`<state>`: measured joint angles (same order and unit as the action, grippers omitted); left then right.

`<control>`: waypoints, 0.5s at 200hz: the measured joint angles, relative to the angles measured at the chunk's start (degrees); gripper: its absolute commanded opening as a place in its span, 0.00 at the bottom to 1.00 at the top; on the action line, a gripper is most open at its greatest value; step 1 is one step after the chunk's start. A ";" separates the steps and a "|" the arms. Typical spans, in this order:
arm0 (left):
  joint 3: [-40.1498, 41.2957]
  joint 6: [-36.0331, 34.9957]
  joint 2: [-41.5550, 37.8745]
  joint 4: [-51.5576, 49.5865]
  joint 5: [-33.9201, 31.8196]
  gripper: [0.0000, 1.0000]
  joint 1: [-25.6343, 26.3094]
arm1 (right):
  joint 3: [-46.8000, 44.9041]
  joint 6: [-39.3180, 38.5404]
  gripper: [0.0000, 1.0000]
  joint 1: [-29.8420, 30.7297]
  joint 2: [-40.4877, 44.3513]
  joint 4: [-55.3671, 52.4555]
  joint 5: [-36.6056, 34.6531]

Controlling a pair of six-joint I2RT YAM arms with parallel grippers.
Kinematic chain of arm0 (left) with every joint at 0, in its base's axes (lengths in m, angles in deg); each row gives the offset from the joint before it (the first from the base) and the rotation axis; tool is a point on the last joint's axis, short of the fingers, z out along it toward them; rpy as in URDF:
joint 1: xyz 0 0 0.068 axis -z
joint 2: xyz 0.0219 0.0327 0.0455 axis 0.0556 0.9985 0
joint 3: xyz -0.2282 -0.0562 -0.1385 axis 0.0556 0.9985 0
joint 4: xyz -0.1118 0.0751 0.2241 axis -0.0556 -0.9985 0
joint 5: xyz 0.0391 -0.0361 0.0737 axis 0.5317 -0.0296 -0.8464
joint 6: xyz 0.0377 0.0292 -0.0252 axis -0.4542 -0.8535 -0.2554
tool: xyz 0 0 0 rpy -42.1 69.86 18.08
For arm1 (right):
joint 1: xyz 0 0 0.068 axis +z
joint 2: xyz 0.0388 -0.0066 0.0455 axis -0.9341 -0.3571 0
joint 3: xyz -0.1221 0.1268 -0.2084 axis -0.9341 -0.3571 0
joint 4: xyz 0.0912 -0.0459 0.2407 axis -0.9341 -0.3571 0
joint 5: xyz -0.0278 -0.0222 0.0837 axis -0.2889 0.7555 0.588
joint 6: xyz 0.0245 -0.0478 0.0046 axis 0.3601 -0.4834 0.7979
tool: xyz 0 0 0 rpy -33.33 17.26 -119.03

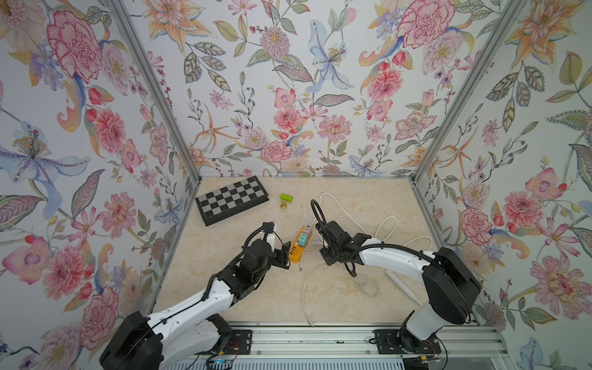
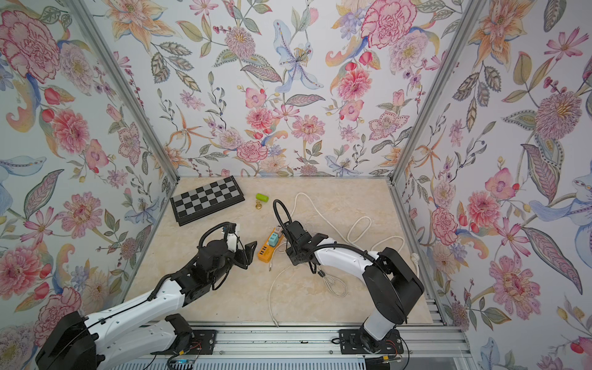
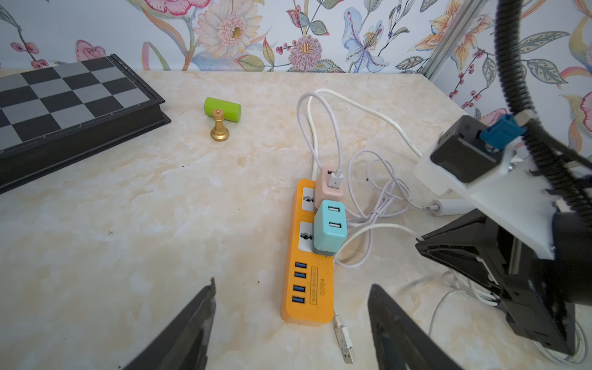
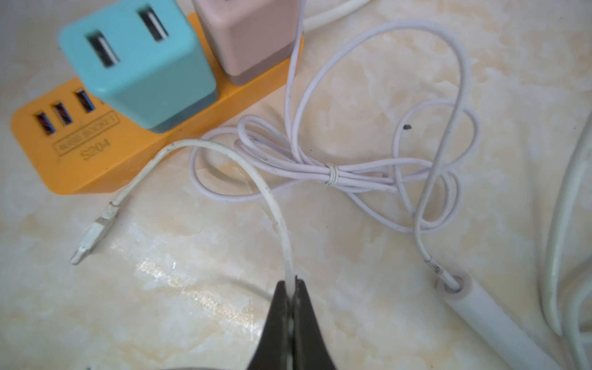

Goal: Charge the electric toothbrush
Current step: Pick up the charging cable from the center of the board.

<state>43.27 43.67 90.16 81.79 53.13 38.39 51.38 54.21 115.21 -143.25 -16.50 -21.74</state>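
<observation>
white cable (image 4: 273, 206) pinched in right claw (image 4: 293, 282), toothbrush (image 4: 488, 317) nearby

Floral wallpaper (image 1: 288, 96), beige marble tabletop (image 1: 272, 288)

Glossy marble-look tabletop (image 3: 160, 224), plastic power strip (image 3: 307, 288)

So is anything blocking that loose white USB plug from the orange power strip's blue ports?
Nothing visible. The white USB plug lies just off the end of the orange plastic power strip, whose blue ports face up uncovered. The turquoise cube adapter stands beside them, not over them. The right gripper pinches the plug's white cable.
</observation>
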 measured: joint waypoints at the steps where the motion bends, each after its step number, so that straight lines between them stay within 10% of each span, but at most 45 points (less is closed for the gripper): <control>1: -0.13 -0.20 -0.11 -0.04 0.00 0.75 0.02 | 0.00 -0.13 0.00 -0.02 0.22 0.00 -0.02; 100: -3.26 -4.20 -3.45 -1.05 3.69 0.70 0.00 | -3.87 -11.76 0.00 -7.52 24.87 7.23 7.15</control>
<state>40.01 39.47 86.71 80.74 56.82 38.39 47.51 42.45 107.69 -118.38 -9.27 -14.59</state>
